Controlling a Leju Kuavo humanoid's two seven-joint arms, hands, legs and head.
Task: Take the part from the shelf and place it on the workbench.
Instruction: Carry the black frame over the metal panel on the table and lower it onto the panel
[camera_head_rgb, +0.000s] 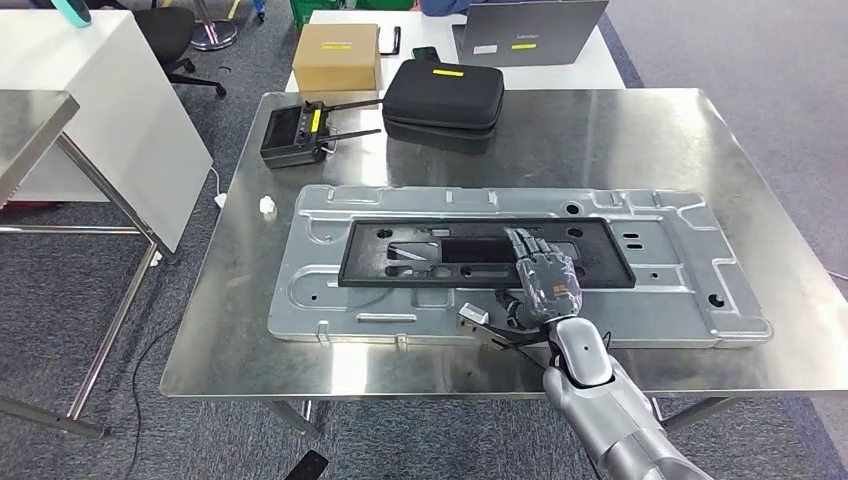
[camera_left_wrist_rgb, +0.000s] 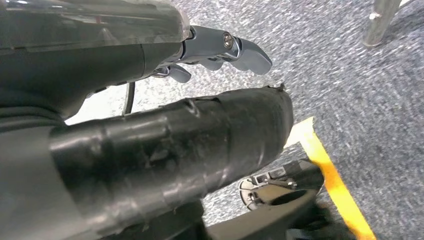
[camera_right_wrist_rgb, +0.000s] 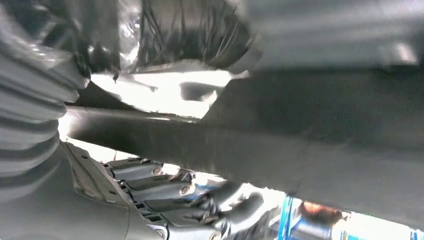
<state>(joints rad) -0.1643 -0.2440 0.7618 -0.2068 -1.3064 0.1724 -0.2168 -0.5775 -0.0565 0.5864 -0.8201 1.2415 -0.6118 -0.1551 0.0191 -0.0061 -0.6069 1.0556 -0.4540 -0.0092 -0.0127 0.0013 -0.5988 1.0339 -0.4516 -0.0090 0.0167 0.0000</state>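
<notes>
The black frame (camera_head_rgb: 487, 253) lies flat on the big grey metal panel (camera_head_rgb: 690, 290), which rests on the steel workbench (camera_head_rgb: 620, 130). The right hand (camera_head_rgb: 545, 280) is moving over the frame's near edge, fingers stretched over it; whether it grips the frame I cannot tell. Behind the panel sit a black case (camera_head_rgb: 443, 100), a controller (camera_head_rgb: 295, 133) and a cardboard box (camera_head_rgb: 336, 57). The left hand (camera_left_wrist_rgb: 220, 50) hangs over carpet, fingers apart, holding nothing.

Black rectangular frame part (camera_head_rgb: 400, 255), slotted, lying flat atop grey stamped metal panel (camera_head_rgb: 320, 300) on steel workbench (camera_head_rgb: 600, 130).
</notes>
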